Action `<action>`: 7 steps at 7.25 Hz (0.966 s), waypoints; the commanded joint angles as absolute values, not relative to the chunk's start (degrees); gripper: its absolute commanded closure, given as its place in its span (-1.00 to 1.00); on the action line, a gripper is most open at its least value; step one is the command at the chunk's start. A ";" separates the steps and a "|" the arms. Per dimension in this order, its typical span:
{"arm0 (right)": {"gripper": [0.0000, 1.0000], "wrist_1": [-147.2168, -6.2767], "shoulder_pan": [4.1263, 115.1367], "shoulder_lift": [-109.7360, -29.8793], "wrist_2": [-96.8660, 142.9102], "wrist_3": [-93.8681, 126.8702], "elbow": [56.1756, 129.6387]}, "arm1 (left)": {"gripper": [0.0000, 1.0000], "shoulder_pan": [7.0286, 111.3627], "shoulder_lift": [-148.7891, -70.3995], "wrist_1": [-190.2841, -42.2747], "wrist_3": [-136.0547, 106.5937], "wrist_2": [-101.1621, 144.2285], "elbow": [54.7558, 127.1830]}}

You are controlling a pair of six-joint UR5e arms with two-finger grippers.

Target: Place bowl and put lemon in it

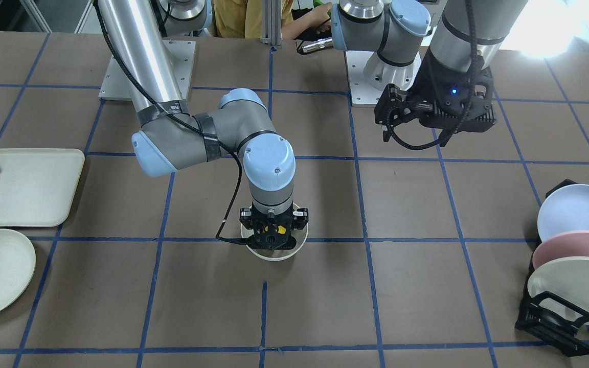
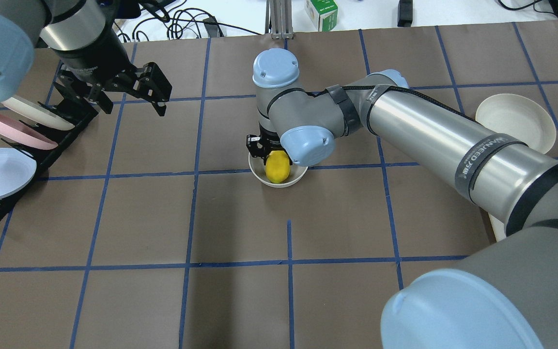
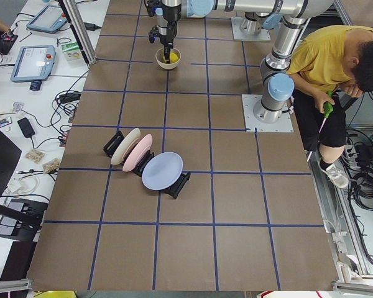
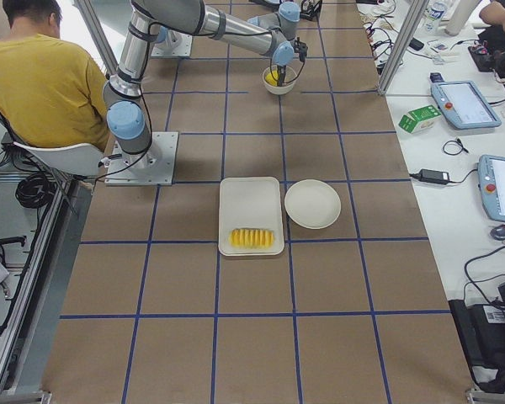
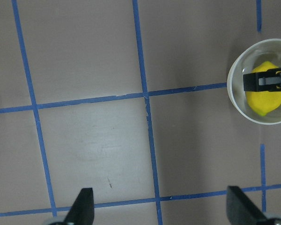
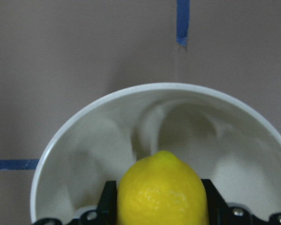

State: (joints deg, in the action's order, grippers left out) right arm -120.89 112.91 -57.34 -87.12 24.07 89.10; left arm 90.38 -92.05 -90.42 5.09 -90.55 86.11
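Front and overhead cameras face each other across the table (image 1: 427, 286), sharing the bowl (image 1: 274, 256); wrist cameras look down.

Each arm is built of polished silver tubes joined by grey cylindrical joint housings; the right arm (image 2: 429, 140) and the left arm (image 1: 499, 20) share this build. Every housing ends in a round pale-blue cap (image 1: 269, 156) with small recessed screws. A black cable (image 1: 241, 179) runs along the right arm, secured by black tape bands (image 1: 207, 135). One black band (image 2: 482, 155) carries white lettering, not fully legible. Each base stands on a square silver plate (image 1: 182, 61) with screws. The right gripper (image 1: 273, 240) and the left gripper (image 2: 131, 102) are black. A blue light (image 1: 454, 92) glows on the left wrist housing, above a looped cable (image 1: 417, 146).
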 commanded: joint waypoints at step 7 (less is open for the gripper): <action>-1.00 -120.27 110.67 -62.46 -87.89 23.56 88.94 | -1.00 87.81 -90.89 -92.62 5.11 -89.83 85.69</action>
